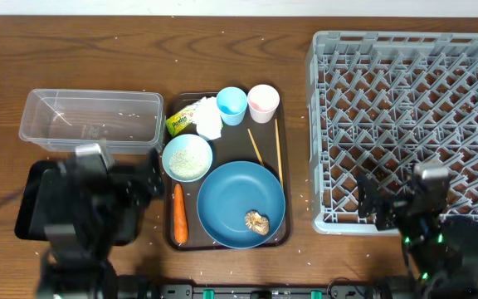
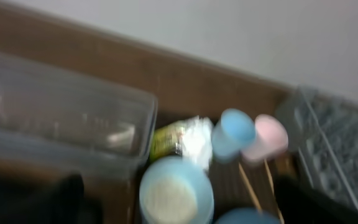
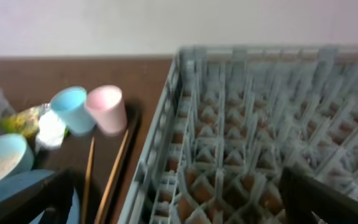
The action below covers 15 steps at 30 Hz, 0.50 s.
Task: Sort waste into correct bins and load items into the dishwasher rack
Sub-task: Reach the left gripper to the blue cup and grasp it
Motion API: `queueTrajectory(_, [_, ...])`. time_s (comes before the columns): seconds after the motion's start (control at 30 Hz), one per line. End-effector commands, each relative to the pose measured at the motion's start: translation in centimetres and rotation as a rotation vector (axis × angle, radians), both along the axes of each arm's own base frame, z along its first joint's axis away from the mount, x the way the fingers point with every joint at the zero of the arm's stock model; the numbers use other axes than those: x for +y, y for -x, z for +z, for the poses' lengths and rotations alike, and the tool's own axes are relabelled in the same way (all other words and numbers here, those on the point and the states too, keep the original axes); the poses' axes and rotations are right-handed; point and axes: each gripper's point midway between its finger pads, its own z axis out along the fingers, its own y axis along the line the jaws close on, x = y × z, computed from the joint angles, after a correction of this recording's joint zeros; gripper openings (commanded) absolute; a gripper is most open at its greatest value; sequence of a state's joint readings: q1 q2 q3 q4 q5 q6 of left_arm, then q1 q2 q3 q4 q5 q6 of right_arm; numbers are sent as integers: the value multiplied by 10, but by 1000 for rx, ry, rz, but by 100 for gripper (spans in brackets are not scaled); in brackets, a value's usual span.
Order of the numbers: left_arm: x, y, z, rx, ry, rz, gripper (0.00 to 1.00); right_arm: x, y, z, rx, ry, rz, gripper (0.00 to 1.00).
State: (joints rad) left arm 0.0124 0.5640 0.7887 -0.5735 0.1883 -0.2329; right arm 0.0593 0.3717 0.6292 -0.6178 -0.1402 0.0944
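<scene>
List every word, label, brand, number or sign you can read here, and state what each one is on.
On the yellow-green snack wrapper: dark print, too small and blurred to read in any view.
On the clear tub, light-blue cup, pale-pink cup and dishwasher rack: no text shows.
Nothing legible anywhere in the three views.

table [image 1: 98,50]: dark brown wood (white specks) | wall [image 3: 104,25]: plain pale
</scene>
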Motion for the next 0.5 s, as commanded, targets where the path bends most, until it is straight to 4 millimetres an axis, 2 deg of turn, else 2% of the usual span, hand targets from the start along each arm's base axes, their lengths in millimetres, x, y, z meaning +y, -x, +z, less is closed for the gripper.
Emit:
queueTrajectory(0.0, [-4,-14,18,110,16,-21,98,6,-10,12,112,-30,22,99])
queueTrajectory(0.13, [-20,-25,21,306,76,-102,98,13,-23,15,306,-46,42,99])
queueTrajectory(0.23, [-24,-32,19,426,99,-118,98,19,-34,19,439,-59,67,99])
queueTrajectory(0.33, [-25,-42,18,476,117,-117,98,22,-50,23,520,-42,85,99])
queueTrajectory(0.47, [-40,-47,14,503,179,-181,98,23,-64,20,571,-20,106,99])
